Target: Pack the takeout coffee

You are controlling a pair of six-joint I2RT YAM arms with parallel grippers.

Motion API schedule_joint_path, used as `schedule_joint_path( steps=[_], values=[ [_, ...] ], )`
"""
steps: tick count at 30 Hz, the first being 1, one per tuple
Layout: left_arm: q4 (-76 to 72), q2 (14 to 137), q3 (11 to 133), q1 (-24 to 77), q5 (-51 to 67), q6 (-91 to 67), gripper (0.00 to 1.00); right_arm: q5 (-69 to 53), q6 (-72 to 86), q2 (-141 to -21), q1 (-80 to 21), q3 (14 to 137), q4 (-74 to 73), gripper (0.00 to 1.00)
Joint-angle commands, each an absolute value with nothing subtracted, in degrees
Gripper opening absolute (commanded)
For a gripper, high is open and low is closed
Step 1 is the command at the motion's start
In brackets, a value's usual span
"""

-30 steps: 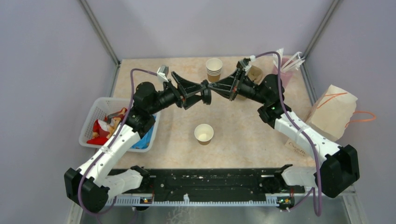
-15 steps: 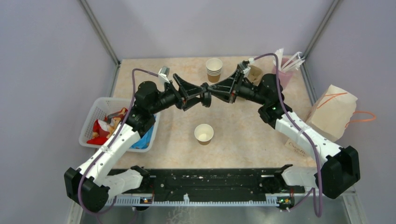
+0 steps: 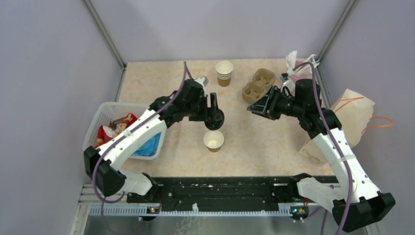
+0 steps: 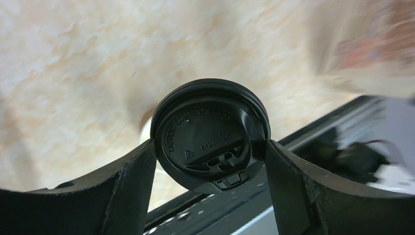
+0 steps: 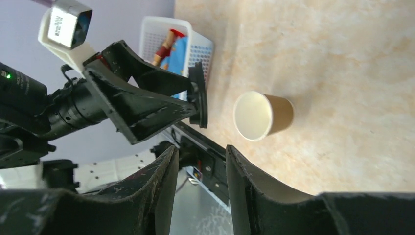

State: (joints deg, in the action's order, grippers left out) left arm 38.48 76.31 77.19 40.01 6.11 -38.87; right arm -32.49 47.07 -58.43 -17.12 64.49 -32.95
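A brown paper cup [image 3: 214, 140], cream inside and without a lid, stands upright mid-table; it also shows in the right wrist view [image 5: 262, 115]. My left gripper [image 3: 214, 116] is shut on a round black lid [image 4: 210, 129], gripped by its rim and held just above and behind the cup. In the left wrist view [image 4: 210, 147] only a sliver of the cup's rim [image 4: 146, 136] shows under the lid. My right gripper [image 3: 254, 108] is open and empty, off to the cup's right [image 5: 200, 156]. A stack of brown cups [image 3: 224, 72] stands at the back.
A brown pulp cup carrier [image 3: 258, 84] lies at the back right, beside a pink cup of white sticks [image 3: 296, 63]. A paper bag [image 3: 350, 115] stands at the right edge. A white basket [image 3: 105, 117] of packets sits at the left.
Both grippers met at the lid behind the cup. The right gripper has let go and drawn back right; the left has carried the lid toward the cup.
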Motion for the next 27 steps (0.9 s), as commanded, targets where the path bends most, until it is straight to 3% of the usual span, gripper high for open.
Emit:
schedule_joint_path(
  steps=[1, 6, 27],
  values=[
    [50.4, 82.3, 80.5, 45.5, -6.2, -28.4, 0.76, -30.3, 41.2, -56.0, -17.4, 61.7, -38.7, 0.41],
    [55.4, 88.6, 83.6, 49.5, -9.9, -27.1, 0.76, -30.0, 42.7, -55.0, -17.4, 58.8, -36.2, 0.40],
    [49.7, 93.5, 80.6, 51.4, -7.3, -24.1, 0.77, -29.9, 45.0, -53.9, -17.4, 55.6, -32.8, 0.40]
  ],
)
